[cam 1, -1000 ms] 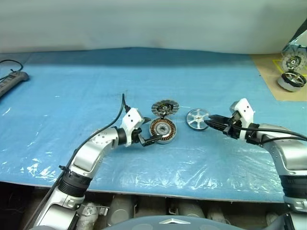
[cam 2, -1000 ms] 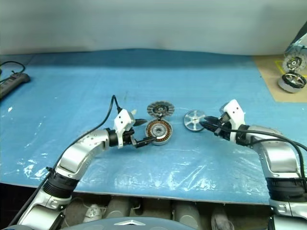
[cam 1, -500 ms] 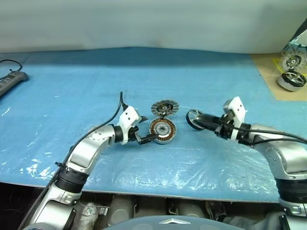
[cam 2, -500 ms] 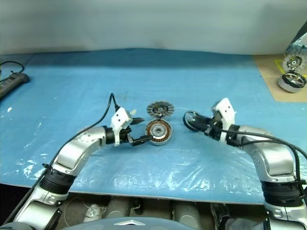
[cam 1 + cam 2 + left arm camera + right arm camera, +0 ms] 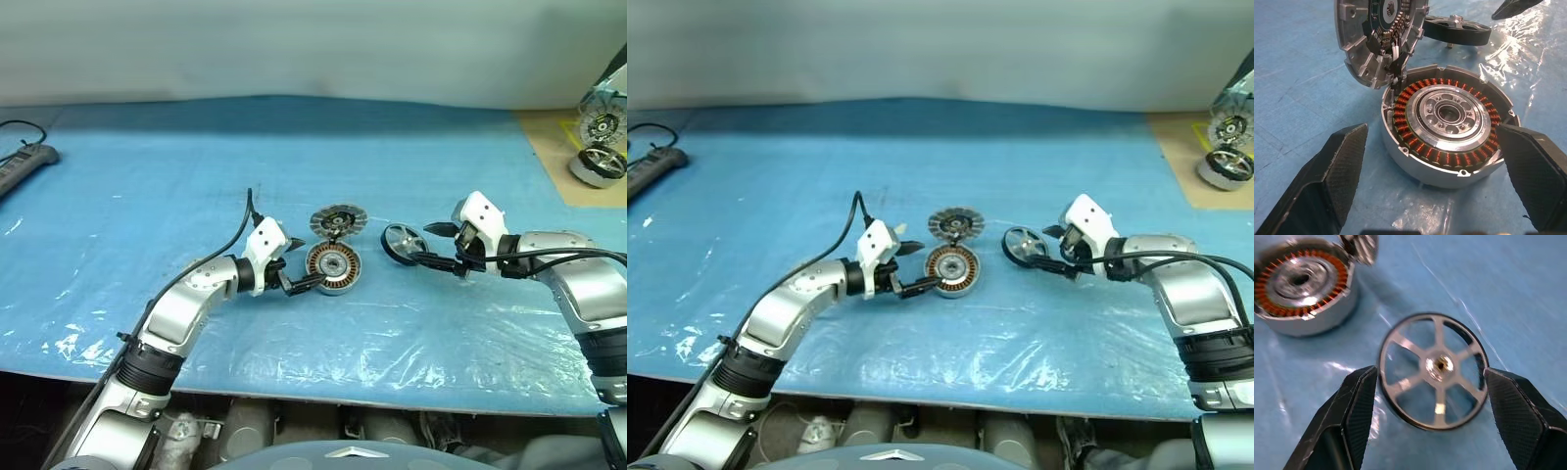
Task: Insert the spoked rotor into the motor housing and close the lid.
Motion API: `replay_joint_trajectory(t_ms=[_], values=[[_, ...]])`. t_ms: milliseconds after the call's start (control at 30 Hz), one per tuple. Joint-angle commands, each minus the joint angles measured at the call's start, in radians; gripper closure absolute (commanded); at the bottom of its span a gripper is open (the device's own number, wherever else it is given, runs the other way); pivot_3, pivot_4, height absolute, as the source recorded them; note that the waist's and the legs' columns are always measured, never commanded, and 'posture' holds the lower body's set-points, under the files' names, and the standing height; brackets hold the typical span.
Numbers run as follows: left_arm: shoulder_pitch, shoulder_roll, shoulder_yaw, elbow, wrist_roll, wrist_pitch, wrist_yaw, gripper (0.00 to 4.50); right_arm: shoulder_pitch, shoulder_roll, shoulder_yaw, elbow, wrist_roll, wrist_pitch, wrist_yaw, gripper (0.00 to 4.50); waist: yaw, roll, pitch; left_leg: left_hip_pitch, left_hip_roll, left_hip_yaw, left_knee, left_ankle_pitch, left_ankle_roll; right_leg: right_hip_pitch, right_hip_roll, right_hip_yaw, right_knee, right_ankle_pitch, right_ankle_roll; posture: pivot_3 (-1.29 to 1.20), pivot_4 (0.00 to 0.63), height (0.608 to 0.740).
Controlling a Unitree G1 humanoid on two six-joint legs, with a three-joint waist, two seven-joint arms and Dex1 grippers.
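Two tools, both spread wide: the left tool (image 5: 1430,171) straddles the motor housing (image 5: 1449,125) on the blue bench (image 5: 147,186), its hinged lid (image 5: 1378,34) raised. The right tool (image 5: 1427,396) brackets the tilted spoked rotor (image 5: 1432,369), fingers (image 5: 1359,406) just beside its rim; contact cannot be told. No writing is legible.

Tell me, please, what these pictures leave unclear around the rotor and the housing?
- Silver spoked rotor: between the right claw fingers; contact unclear, view blurred.
- Copper-wound round motor housing: its base is hidden by its own wall in the left wrist view.
- Hinged grey lid: top cut off by the picture's edge.
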Motion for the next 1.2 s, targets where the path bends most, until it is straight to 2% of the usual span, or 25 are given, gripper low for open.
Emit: replay_joint_trajectory(t_ms=[33, 567, 733, 833, 1000, 1200], values=[[0.006, -0.001, 0.009, -0.020, 0.000, -0.028, 0.000, 0.00, -0.042, 0.005, 0.002, 0.028, -0.019, -0.050, 0.024, 0.80, -0.001, 0.000, 0.000, 0.000, 0.000, 0.000, 0.000, 0.000, 0.000, 0.000, 0.000, 0.000, 0.000, 0.000, 0.000, 0.00, 0.150, 0.740], [0.020, -0.002, -0.005, -0.071, -0.001, 0.002, 0.011, 0.00, -0.114, 0.079, 0.081, 0.201, -0.131, -0.169, 0.063, 0.80, 0.002, 0.000, 0.000, 0.000, 0.001, 0.000, 0.009, 0.000, 0.001, 0.000, 0.000, 0.000, 0.008, 0.000, 0.000, 0.00, 0.150, 0.740], [0.028, 0.005, 0.002, -0.089, -0.004, 0.011, 0.015, 0.00, -0.100, 0.089, 0.088, 0.200, -0.139, -0.164, 0.074, 0.80, 0.002, 0.000, 0.000, 0.000, 0.001, 0.000, 0.010, 0.000, 0.001, 0.000, 0.000, 0.000, 0.009, 0.000, 0.000, 0.00, 0.150, 0.740], [0.041, 0.006, 0.002, -0.091, -0.002, 0.005, 0.016, 0.00, -0.085, 0.090, 0.085, 0.188, -0.135, -0.159, 0.079, 1.30, 0.002, 0.000, 0.000, 0.000, 0.001, 0.000, 0.010, 0.000, 0.001, 0.000, 0.000, 0.000, 0.009, 0.000, 0.000, 0.00, 0.150, 0.740], [0.040, -0.003, -0.003, -0.068, 0.003, -0.012, 0.017, 0.00, -0.060, 0.102, 0.079, 0.155, -0.127, -0.132, 0.062, 2.98, 0.002, -0.001, -0.001, 0.001, 0.001, 0.000, 0.010, 0.000, 0.001, 0.002, 0.000, 0.000, 0.009, 0.000, 0.000, 0.00, 0.150, 0.740], [0.012, -0.005, 0.004, -0.059, -0.002, 0.005, 0.017, 0.00, -0.007, 0.142, 0.033, 0.077, -0.092, -0.080, 0.014, 2.98, 0.000, -0.002, -0.001, 0.007, 0.002, 0.000, 0.010, -0.001, 0.000, 0.006, 0.000, 0.000, 0.008, 0.000, 0.000, 0.00, 0.150, 0.740]])
